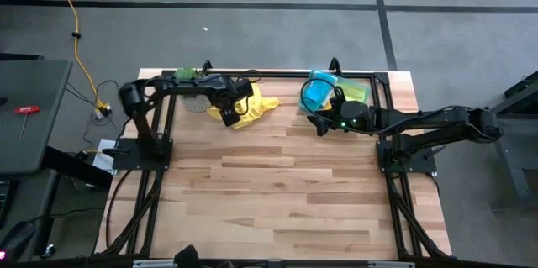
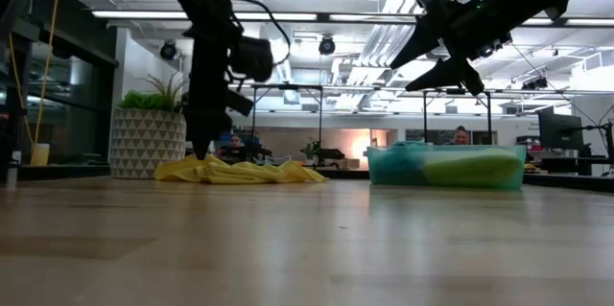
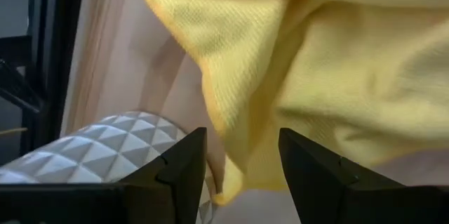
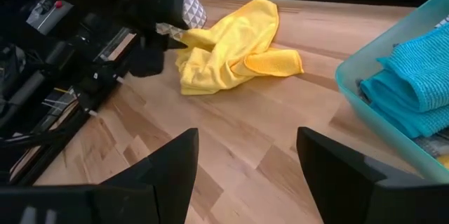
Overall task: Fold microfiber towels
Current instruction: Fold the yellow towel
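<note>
The yellow towel (image 1: 255,109) lies crumpled on the wooden surface (image 1: 269,192), near the far edge, just beside a white pot (image 2: 147,141) with a triangle pattern that holds a green plant (image 2: 153,99). In the right wrist view the towel (image 4: 228,48) shows several folds and one corner turned over on itself.

The left end effector (image 1: 227,115) is low over the near edge of this towel, on the pot side. In the low view its tip (image 2: 200,149) comes down to the cloth at the left end of the yellow heap (image 2: 240,171). From the left wrist view its two dark fingers (image 3: 184,161) stand apart, with towel fabric (image 3: 316,76) showing just beyond the gap. The fingers are open and nothing is clamped between them. If the tips touch the cloth, I cannot tell.

The right end effector (image 1: 319,122) is raised above the surface, near a translucent green tray (image 1: 363,91) at the far right. Its fingers (image 4: 165,171) are partly open and hold nothing. In the low view it hangs (image 2: 436,57) well above the tray (image 2: 446,167).

Inside the tray lie more towels: a teal one (image 4: 421,76) on top, and a green one (image 2: 475,167) visible through the wall. The two arms are well apart from each other.
</note>
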Controlling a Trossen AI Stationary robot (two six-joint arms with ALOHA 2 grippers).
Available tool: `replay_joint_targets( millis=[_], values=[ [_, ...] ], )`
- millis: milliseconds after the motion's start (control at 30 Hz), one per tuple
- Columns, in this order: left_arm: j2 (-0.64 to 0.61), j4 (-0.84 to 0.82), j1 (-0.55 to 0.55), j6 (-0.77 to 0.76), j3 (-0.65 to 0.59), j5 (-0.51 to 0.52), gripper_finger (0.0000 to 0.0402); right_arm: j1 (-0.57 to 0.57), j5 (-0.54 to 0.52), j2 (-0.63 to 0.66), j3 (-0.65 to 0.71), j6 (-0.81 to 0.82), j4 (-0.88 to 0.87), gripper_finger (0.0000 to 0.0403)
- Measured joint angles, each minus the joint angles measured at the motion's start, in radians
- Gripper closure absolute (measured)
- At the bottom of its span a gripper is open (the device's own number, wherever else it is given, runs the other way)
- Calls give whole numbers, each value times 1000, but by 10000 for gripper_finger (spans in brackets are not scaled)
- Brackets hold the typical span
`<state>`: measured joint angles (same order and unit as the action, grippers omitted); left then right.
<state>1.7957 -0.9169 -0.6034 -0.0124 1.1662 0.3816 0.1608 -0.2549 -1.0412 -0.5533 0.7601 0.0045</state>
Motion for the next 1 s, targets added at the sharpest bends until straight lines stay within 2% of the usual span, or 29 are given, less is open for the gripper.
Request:
replay_joint_targets(
  millis=[200,333,400,500,667,800,1000],
  values=[
    [49,-14,-19,-2,25,58,234,0,0,0,0,0,0,170],
    [49,-11,-21,-7,26,54,234,0,0,0,0,-1,-2,170],
    [49,-11,-33,20,26,5,241,0,0,0,0,-7,-4,170],
    [57,-5,-50,32,26,-34,277,0,0,0,0,-8,-7,170],
    [57,-2,-65,42,26,-43,386,0,0,0,0,-8,-7,170],
    [23,-11,-41,27,25,-58,394,0,0,0,0,-8,-7,170],
    [-131,3,101,-2,26,-116,400,0,22,0,0,-9,35,170]
  ],
)
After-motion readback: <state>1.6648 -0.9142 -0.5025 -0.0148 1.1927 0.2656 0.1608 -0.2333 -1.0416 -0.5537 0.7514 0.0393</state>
